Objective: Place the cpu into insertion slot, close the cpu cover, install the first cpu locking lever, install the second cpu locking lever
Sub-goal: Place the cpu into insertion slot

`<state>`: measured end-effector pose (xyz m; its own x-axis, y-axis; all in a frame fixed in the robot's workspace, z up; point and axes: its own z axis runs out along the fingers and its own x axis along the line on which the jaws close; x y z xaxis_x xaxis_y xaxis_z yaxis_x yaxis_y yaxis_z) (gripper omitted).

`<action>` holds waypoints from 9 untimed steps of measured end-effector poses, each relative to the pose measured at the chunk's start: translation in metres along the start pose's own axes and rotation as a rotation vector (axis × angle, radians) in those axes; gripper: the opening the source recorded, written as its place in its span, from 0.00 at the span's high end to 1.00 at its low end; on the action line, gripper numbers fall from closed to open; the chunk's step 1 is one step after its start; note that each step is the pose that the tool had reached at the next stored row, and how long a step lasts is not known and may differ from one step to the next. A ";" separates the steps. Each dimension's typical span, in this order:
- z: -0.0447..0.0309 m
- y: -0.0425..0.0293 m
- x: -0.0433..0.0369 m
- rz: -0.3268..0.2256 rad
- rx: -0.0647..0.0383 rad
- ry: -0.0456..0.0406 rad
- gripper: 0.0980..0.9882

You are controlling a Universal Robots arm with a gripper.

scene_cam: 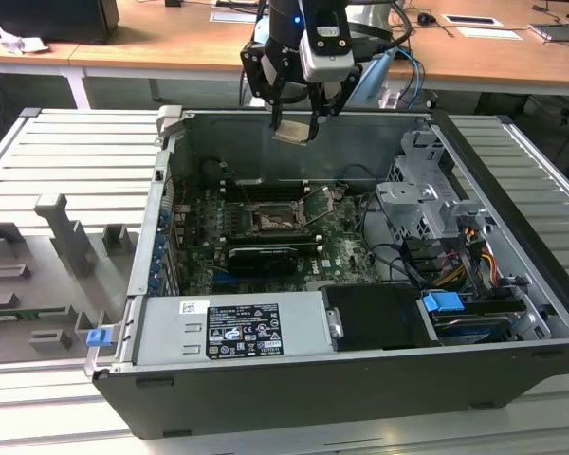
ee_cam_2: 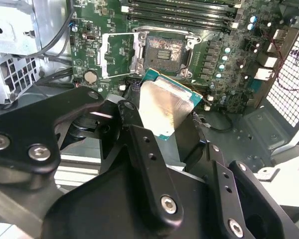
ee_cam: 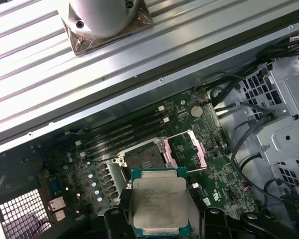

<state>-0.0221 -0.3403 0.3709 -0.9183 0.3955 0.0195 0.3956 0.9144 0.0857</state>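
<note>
One gripper (scene_cam: 295, 123) clamped on cpu (ee_cam: 158, 206) | hovering above insertion slot (ee_cam: 143, 158) | cpu cover (ee_cam: 200, 152) swung open

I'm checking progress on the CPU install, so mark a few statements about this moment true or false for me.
1. The gripper holds the cpu. True.
2. The cpu sits in the insertion slot. False: the slot is empty; the cpu is held above the motherboard.
3. The cpu cover is closed. False: it stands open beside the slot.
4. Long memory slots lie beside the insertion slot. True.
</note>
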 end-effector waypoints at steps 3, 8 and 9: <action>0.0003 0.0000 0.0000 0.018 0.000 -0.0016 0.52; 0.0005 0.0000 0.0000 0.043 -0.001 -0.0037 0.52; 0.0005 0.0000 0.0000 0.046 -0.001 -0.0040 0.52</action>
<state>-0.0221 -0.3403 0.3703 -0.8992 0.4371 0.0195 0.4371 0.8953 0.0858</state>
